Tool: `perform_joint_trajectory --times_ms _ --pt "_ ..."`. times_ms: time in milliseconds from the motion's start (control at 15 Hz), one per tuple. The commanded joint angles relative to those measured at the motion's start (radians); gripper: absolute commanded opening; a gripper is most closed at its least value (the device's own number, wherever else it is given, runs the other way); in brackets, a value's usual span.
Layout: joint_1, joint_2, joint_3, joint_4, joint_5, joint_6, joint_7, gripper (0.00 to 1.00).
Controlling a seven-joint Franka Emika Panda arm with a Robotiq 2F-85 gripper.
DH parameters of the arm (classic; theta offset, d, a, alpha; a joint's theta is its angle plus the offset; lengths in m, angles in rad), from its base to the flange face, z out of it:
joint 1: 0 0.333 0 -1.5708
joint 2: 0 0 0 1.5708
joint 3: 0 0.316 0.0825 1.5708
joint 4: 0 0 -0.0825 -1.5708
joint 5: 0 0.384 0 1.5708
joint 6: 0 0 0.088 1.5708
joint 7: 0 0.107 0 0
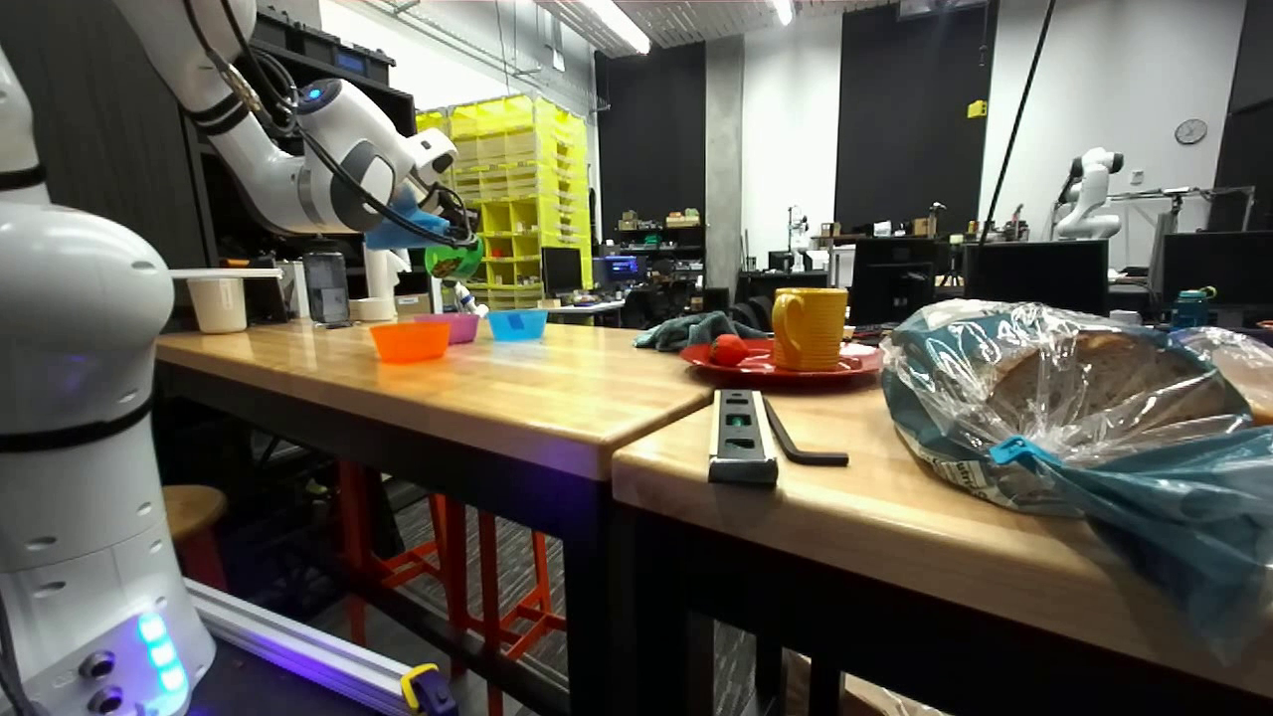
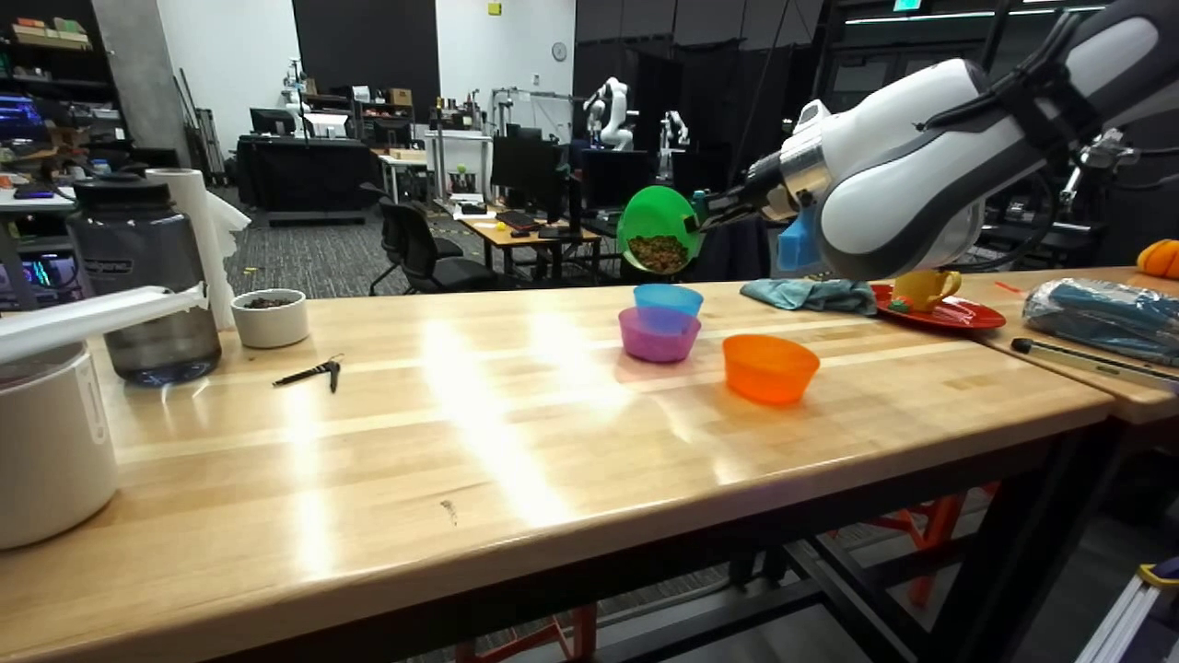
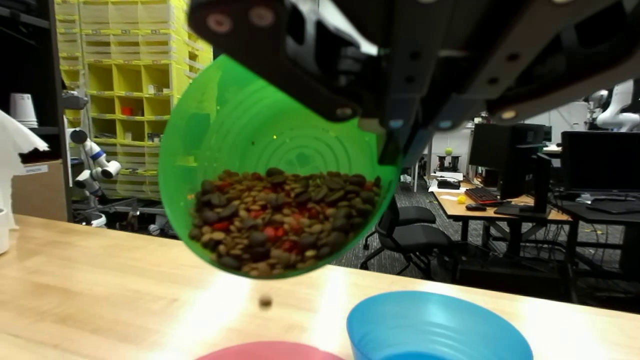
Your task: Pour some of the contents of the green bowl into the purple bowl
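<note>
My gripper is shut on the rim of the green bowl and holds it in the air, tipped on its side. Dark beans, brown pellets and red bits are heaped at its lower rim. One small piece is in the air just below the rim. The green bowl also shows in both exterior views, above the purple bowl. The purple bowl stands upright on the table; only its pinkish rim shows in the wrist view. Its inside is hidden.
A blue bowl stands just behind the purple bowl, and an orange bowl stands beside it. A white ramekin, a bottle and a paper roll stand farther off. A red plate holds a yellow mug.
</note>
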Motion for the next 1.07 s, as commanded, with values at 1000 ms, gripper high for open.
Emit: perform_joint_trajectory --times_ms 1000 --pt "0.031 0.017 -0.001 0.006 -0.012 0.004 0.02 0.01"
